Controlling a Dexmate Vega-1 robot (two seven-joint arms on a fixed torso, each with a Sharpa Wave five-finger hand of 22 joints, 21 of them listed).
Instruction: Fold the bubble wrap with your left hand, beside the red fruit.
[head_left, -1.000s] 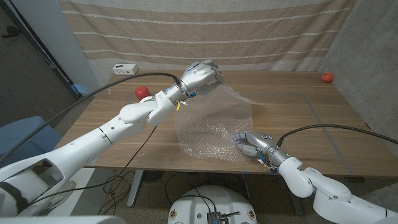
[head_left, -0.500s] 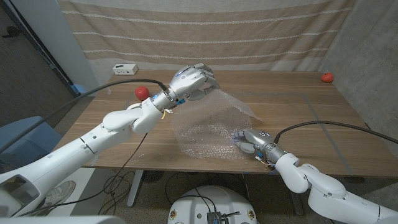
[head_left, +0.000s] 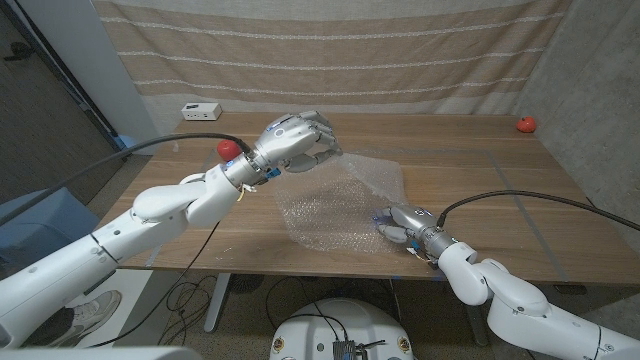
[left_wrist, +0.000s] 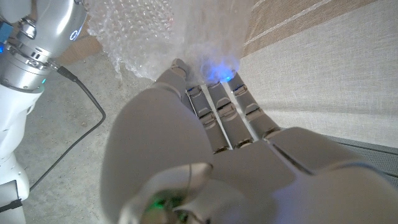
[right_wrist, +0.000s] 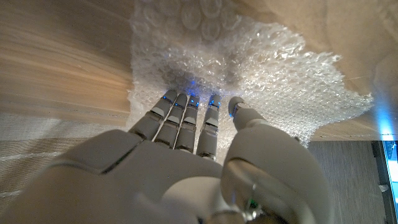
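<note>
The red fruit (head_left: 229, 147) sits just beside the left hand (head_left: 295, 140), whose fingers pinch the bubble wrap's (head_left: 340, 205) lifted far edge. Light, limp and slippery, the sheet is best taken at that edge. The right hand (head_left: 402, 222) presses the near corner to the worktop (head_left: 480, 180), fingers extended.

Clear plastic bubble wrap (head_left: 345, 205), bumpy and glinting, lies on matt grained wood table (head_left: 480, 160); left hand (head_left: 295, 140) and right hand (head_left: 400, 222) smooth glossy grey-white plastic; red fruit (head_left: 229, 147) smooth, backdrop curtain (head_left: 330, 50) woven striped cloth.
</note>
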